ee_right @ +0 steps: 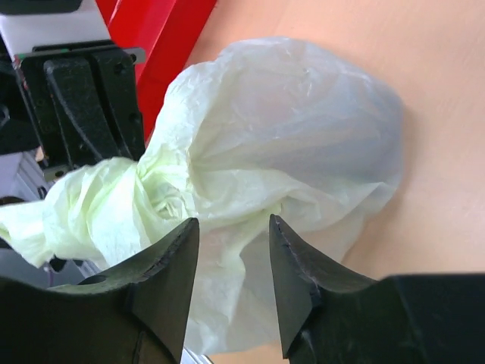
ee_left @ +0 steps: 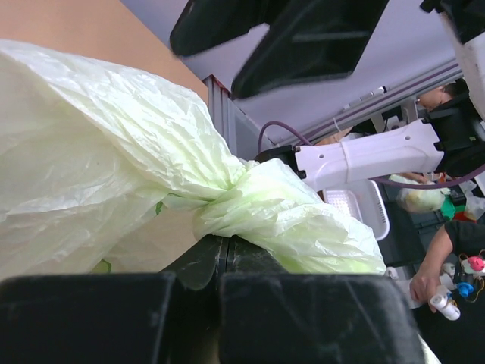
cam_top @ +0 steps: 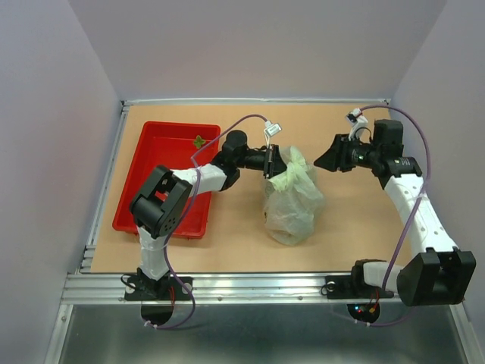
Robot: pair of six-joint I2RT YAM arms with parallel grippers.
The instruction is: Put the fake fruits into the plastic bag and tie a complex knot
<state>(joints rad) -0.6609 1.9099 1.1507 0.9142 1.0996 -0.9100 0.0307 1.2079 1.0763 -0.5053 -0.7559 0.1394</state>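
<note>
Clad in white shells over chunky black joints on left arm (cam_top: 208, 177) and right arm (cam_top: 413, 201); trailed by thin purple cables (cam_top: 250, 117) (white connector tags (cam_top: 273, 130) near wrists); tipped with matte black fingers (ee_right: 163, 280).

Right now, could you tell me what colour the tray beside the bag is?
The tray left of the bag is plain red, clearest in the top view.

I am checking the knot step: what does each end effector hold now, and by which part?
The left end effector pinches the plastic bag by its twisted handle strip beside the knot. The right end effector is open and holds nothing.
</note>
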